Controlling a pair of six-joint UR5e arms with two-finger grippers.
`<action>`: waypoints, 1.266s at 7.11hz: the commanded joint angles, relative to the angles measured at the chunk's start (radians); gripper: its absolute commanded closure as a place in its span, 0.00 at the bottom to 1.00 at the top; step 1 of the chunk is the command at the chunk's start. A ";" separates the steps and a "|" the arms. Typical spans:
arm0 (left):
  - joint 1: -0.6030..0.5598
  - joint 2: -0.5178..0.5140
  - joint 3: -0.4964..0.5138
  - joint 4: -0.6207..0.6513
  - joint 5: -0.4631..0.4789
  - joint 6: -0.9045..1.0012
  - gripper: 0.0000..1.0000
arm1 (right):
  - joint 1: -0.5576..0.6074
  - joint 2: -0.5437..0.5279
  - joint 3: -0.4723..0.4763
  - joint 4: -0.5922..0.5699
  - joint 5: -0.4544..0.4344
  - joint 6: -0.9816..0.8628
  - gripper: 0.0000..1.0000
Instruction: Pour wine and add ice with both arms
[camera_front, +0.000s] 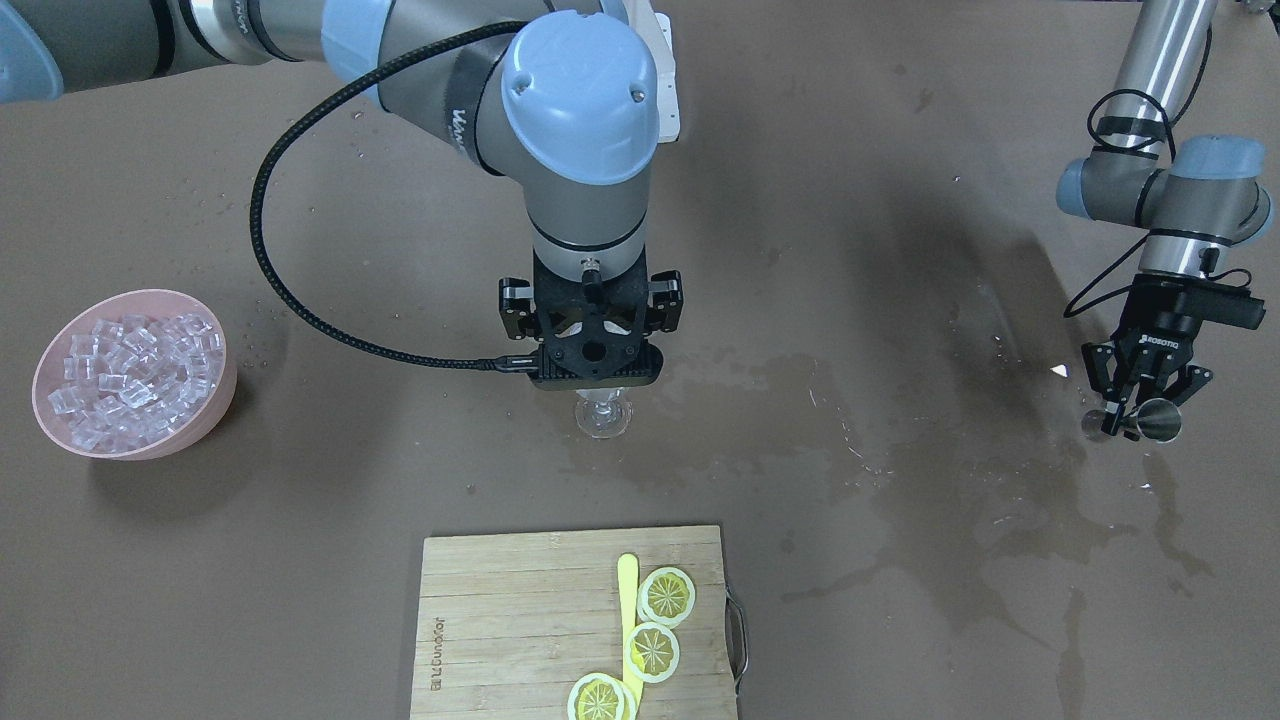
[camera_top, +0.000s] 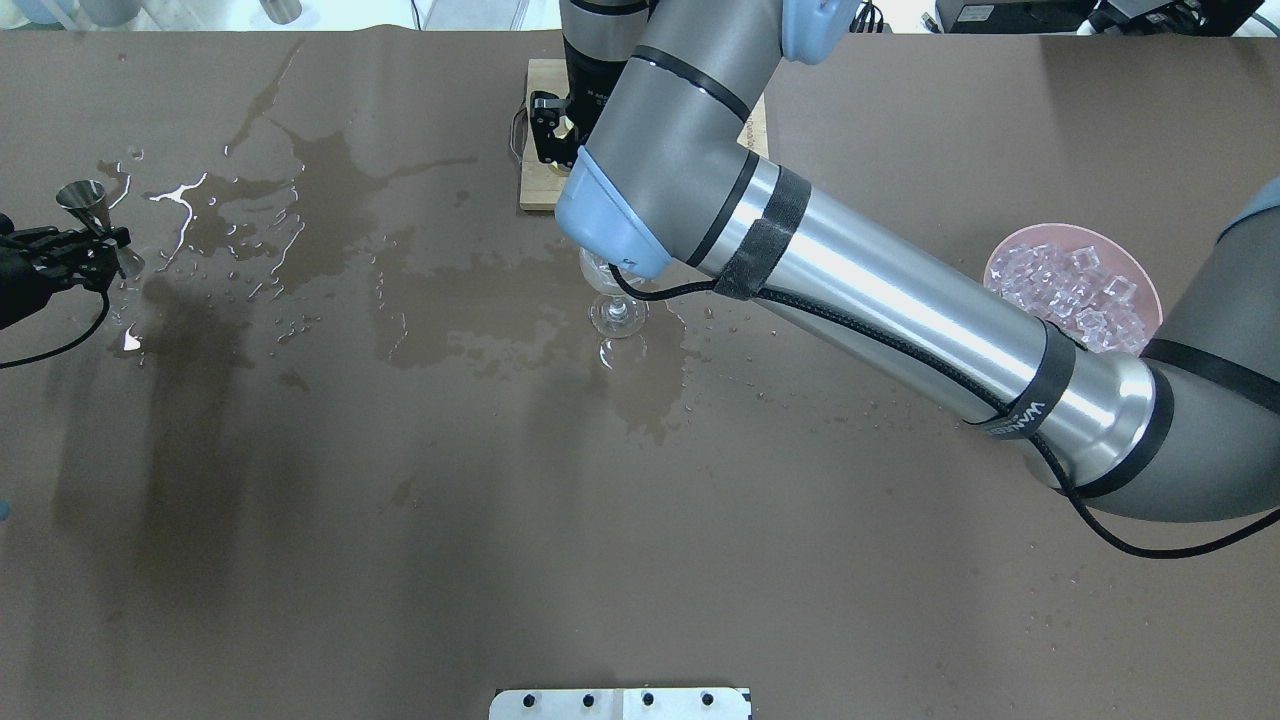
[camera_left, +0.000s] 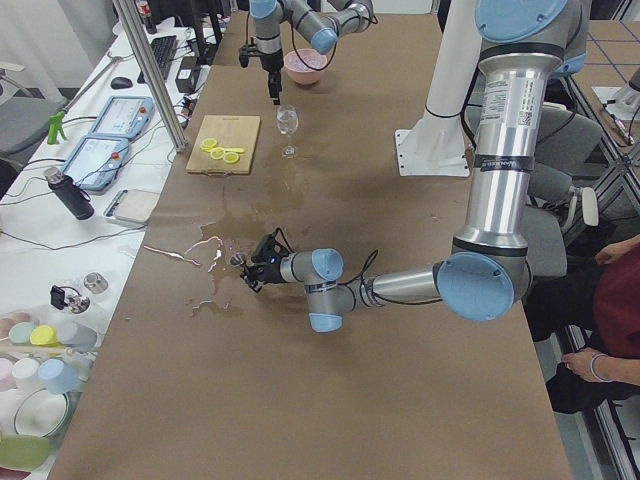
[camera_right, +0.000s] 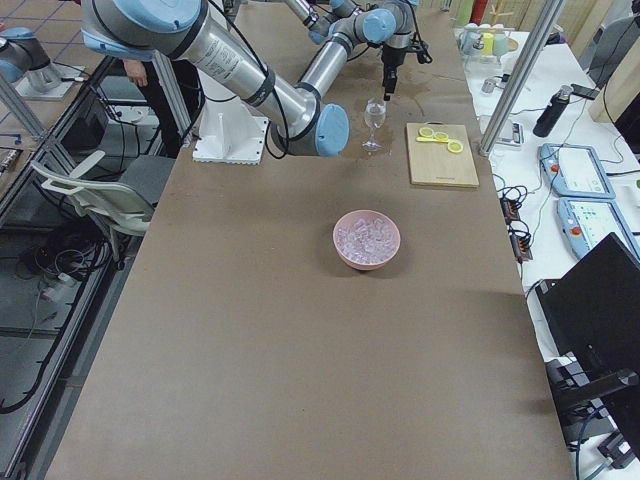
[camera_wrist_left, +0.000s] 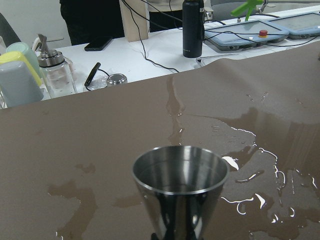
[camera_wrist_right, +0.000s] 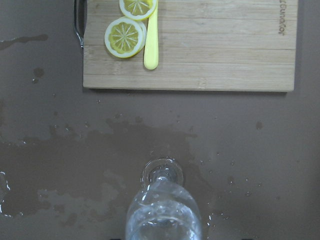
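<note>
Over wet brown tabletop (camera_front: 850, 300), left end effector (camera_front: 1128, 420) clamps a conical steel jigger (camera_wrist_left: 180, 190); right end effector (camera_left: 276, 95): open and empty.

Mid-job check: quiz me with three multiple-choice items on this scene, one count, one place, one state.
1. How many yellow lemon slices lie on the wooden cutting board? A three; B one; C six.
2. Where is the pink bowl of clear ice cubes? A on the board; B on the brown table, robot's right of the clear wine glass; C at the table's left end.
3. The left gripper is: A open; B shut on the glass; C shut on the steel jigger.
Answers: A, three slices show; B, it stands right of the glass; C, it clamps the jigger.
</note>
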 joint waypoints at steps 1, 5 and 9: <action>0.000 -0.001 0.001 -0.016 0.001 -0.002 0.95 | 0.069 -0.117 0.125 -0.004 0.014 -0.027 0.15; 0.000 -0.001 0.004 -0.016 0.001 0.000 0.72 | 0.325 -0.508 0.498 -0.179 0.093 -0.406 0.02; 0.000 -0.002 0.015 -0.017 0.002 0.000 0.60 | 0.542 -0.746 0.526 -0.180 0.174 -0.609 0.00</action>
